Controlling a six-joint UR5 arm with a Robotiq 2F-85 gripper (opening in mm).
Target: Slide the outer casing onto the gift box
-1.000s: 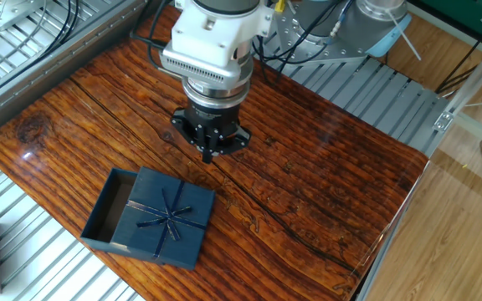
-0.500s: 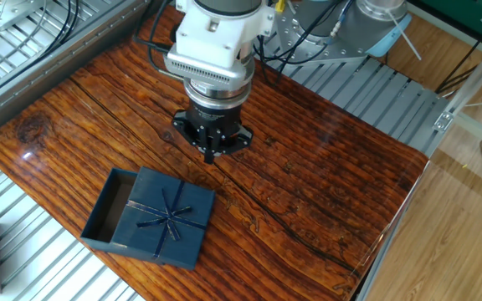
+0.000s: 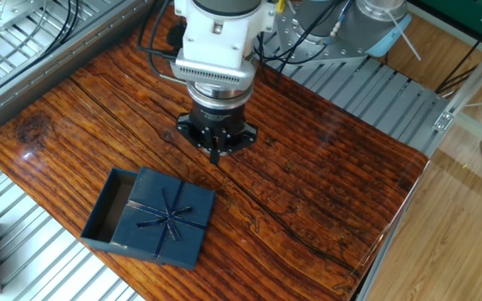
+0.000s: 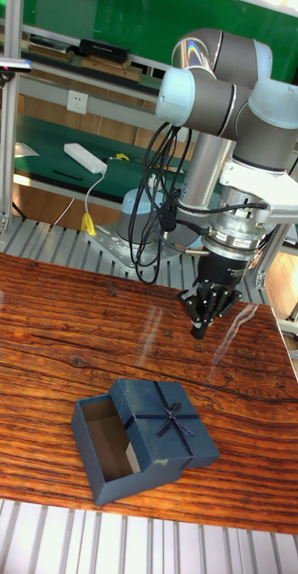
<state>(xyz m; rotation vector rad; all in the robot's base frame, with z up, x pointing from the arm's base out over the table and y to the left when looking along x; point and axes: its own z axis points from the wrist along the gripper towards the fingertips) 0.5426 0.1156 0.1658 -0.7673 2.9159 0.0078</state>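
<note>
Navy-blue card lay near the front edge of the wooden table (image 3: 325,176) in the fixed view: the outer casing (image 3: 164,216), with thin crossed ribbon lines and a small bow on top, sat partly over the gift box (image 3: 107,211), whose open tray showed uncovered on its left side. Above and behind them, well apart from both, the gripper (image 3: 216,153) hung from the white wrist of the arm, pointing down at bare tabletop, its black fingers drawn together to a narrow tip and holding nothing. No writing could be read in this view. From the tall fixed view, the gripper (image 4: 201,327) again hovered clear above the wood, its fingers meeting at a point, with black cables looping beside the silver and pale-blue arm. The outer casing (image 4: 165,421) rested askew on the right part of the gift box (image 4: 100,444), leaving the tray's brown-lit inside open on the left. A small label ringed the wrist above the fingers, but its print was too small to read.
</note>
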